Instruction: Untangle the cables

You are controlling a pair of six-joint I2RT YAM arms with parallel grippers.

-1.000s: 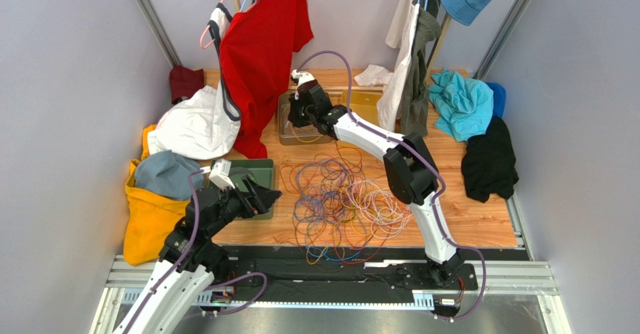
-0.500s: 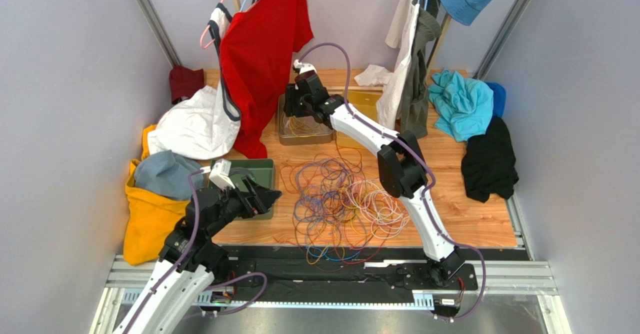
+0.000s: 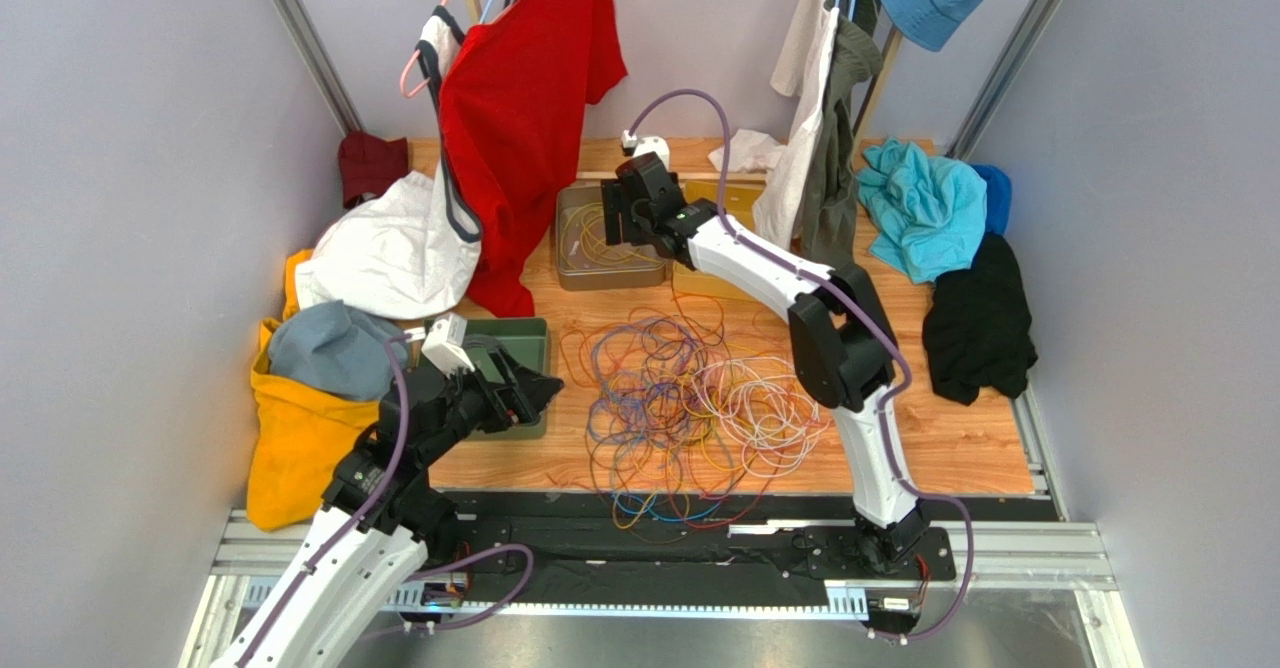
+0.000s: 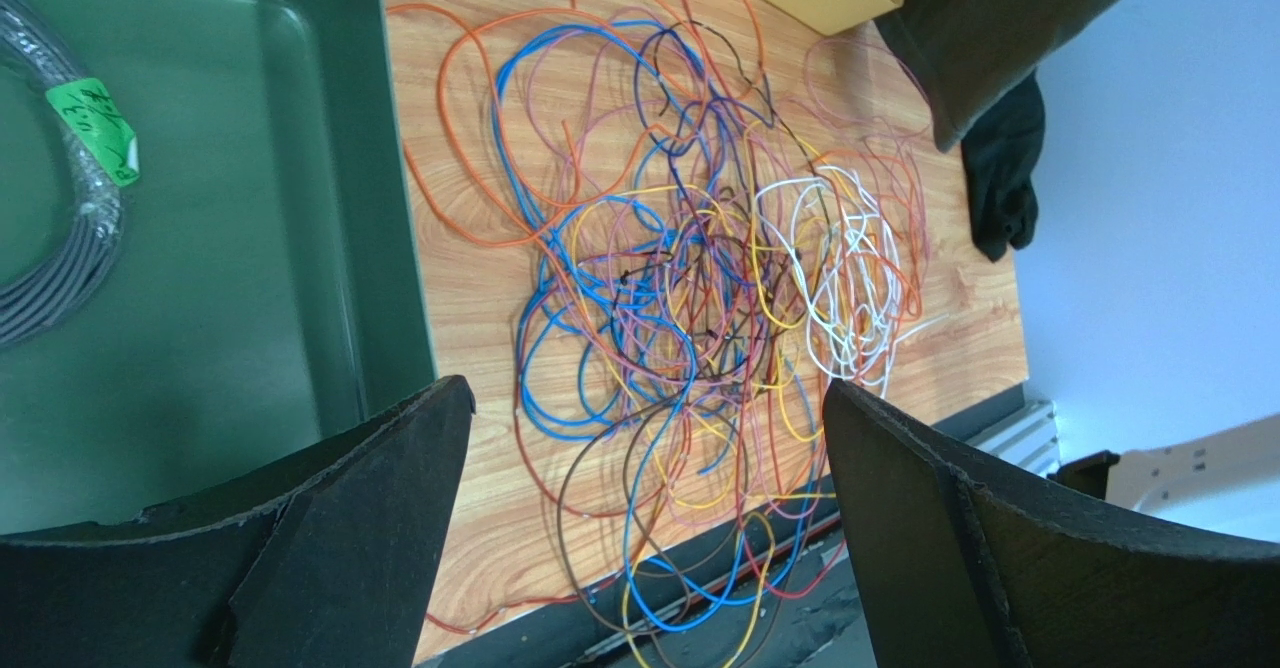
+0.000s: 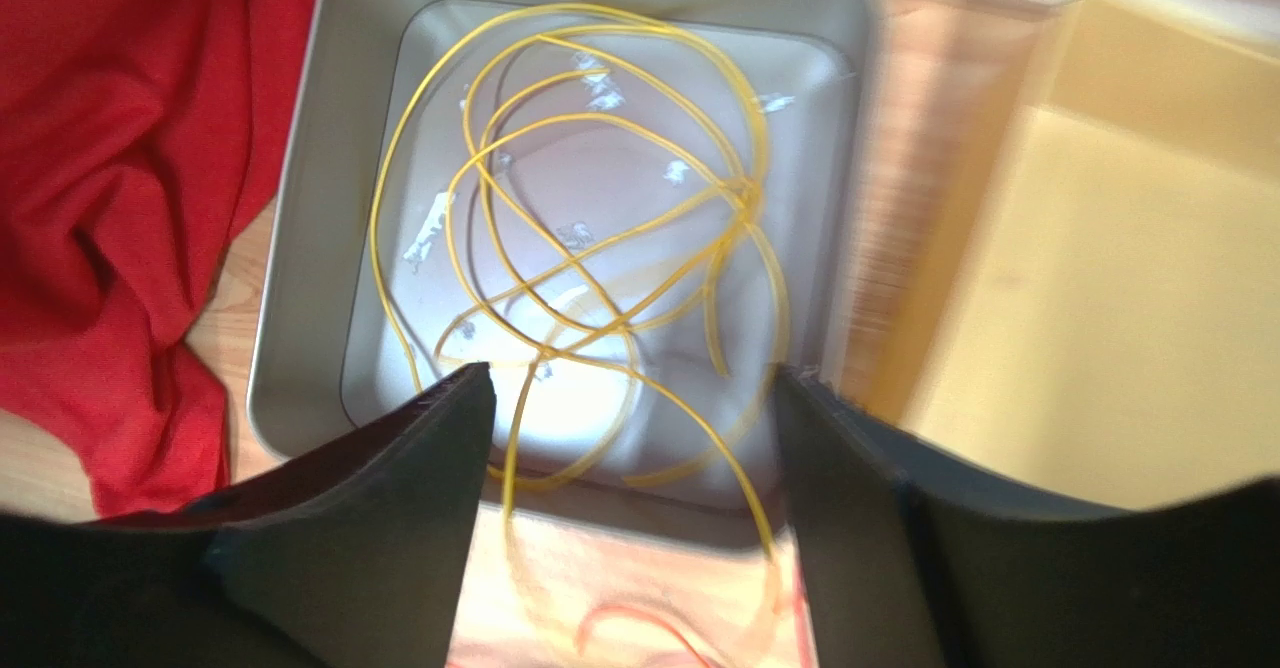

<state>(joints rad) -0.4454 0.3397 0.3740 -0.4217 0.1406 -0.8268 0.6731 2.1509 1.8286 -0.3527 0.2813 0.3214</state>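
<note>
The cables (image 3: 684,398) lie in a many-coloured tangle mid-table, and show in the left wrist view (image 4: 691,293) with strands hanging over the front edge. A loose yellow cable (image 5: 601,233) lies looped in the grey tray (image 5: 293,248), two strands trailing over its near rim. My right gripper (image 5: 631,383) hangs open just above that rim (image 3: 619,223), with the trailing strands running loose between its fingers. At the left my left gripper (image 3: 534,388) is open and empty, above the table between the green bin and the tangle (image 4: 646,398).
The green bin (image 4: 226,248) holds a coiled grey cable with a green tag (image 4: 68,233). A yellow tray (image 5: 1082,293) stands right of the grey one. A red shirt (image 3: 519,98) hangs beside the grey tray. Clothes are piled at the left (image 3: 301,428) and right (image 3: 977,323).
My right gripper has opened and let go of the yellow cable, which now lies in the grey tray. It has shifted slightly right. The left arm has barely moved.
</note>
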